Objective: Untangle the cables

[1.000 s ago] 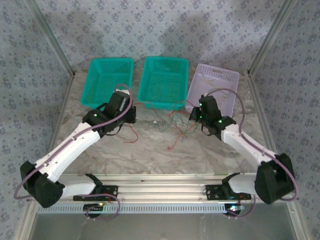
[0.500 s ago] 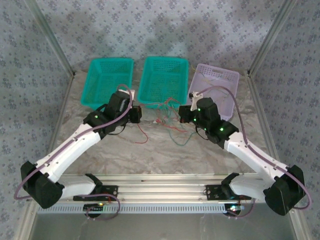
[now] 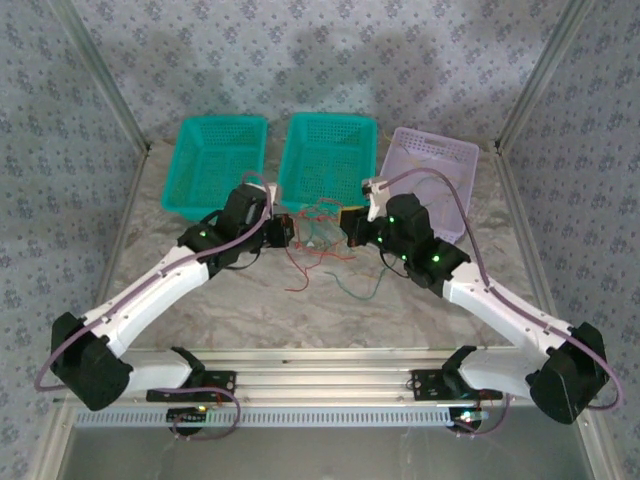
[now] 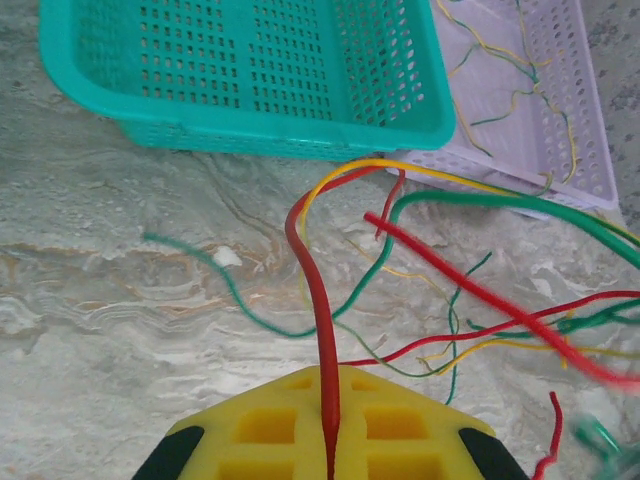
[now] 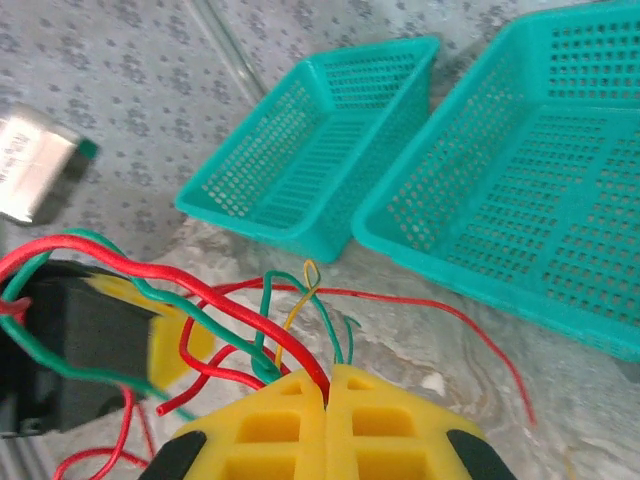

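The cables [image 3: 318,236] are a loose tangle of red, green and yellow wires on the marble table, in front of the middle basket, strung between both grippers. My left gripper [image 3: 284,230] sits at the tangle's left. Its yellow jaws [image 4: 328,378] are shut on one thick red cable [image 4: 317,300] that arches up and away. My right gripper [image 3: 352,226] is at the tangle's right, and its yellow jaws [image 5: 326,380] are shut on one red cable. More thin cables [image 4: 520,90] lie in the lilac basket.
Two teal baskets [image 3: 218,165] [image 3: 328,158] and a lilac basket [image 3: 432,178] line the back of the table. Loose cable ends trail toward the front [image 3: 352,288]. The two grippers are close together, the left one [image 5: 90,345] looming in the right wrist view.
Both grippers have moved inward toward each other in front of the middle basket. The cables that lay spread on the table are now bunched and lifted between them.
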### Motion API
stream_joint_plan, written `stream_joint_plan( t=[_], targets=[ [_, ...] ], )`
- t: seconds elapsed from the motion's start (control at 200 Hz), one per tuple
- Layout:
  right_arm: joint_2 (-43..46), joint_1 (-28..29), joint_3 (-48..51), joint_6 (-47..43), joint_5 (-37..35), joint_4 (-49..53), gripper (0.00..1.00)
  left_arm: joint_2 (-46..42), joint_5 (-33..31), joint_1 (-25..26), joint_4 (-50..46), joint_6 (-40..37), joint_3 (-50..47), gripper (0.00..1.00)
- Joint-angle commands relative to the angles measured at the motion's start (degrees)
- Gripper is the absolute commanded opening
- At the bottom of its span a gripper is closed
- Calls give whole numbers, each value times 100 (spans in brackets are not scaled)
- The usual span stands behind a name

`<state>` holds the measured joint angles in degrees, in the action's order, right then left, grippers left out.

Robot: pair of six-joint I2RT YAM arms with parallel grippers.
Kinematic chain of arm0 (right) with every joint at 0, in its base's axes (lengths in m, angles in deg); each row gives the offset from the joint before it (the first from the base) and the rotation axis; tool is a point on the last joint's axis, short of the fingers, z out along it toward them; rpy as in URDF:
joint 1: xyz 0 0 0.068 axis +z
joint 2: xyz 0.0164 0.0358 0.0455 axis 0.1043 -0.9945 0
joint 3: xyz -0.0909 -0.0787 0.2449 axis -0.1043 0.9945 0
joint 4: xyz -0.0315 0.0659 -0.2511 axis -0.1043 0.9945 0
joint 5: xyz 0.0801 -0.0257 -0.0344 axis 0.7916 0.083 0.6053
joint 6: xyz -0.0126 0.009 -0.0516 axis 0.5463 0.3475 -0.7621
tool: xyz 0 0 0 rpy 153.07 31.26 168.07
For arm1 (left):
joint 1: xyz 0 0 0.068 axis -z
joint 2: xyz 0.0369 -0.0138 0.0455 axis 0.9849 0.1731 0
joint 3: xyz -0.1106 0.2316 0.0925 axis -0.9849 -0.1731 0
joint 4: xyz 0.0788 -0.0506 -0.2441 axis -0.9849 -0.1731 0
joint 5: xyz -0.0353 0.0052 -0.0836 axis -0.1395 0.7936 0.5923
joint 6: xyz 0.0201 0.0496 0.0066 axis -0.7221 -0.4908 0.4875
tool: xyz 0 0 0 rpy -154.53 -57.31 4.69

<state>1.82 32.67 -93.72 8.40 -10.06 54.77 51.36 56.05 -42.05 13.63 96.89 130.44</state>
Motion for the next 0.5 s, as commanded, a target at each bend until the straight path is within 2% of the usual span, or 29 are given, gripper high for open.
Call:
stream_joint_plan(
  t=[0.0,0.185,0.355,0.495],
  targets=[
    [-64,-44,49,373,501,-582,0,99,327,-5,391,198,-57,0],
    [152,-38,-18,254,38,-242,0,114,360,15,532,243,-207,0],
    [454,-11,-45,-88,-1065,319,0,-202,-69,16,99,-58,-88,0],
    [462,-175,189,102,-1138,382,0,-447,-358,-6,-348,-389,124,0]
  ],
)
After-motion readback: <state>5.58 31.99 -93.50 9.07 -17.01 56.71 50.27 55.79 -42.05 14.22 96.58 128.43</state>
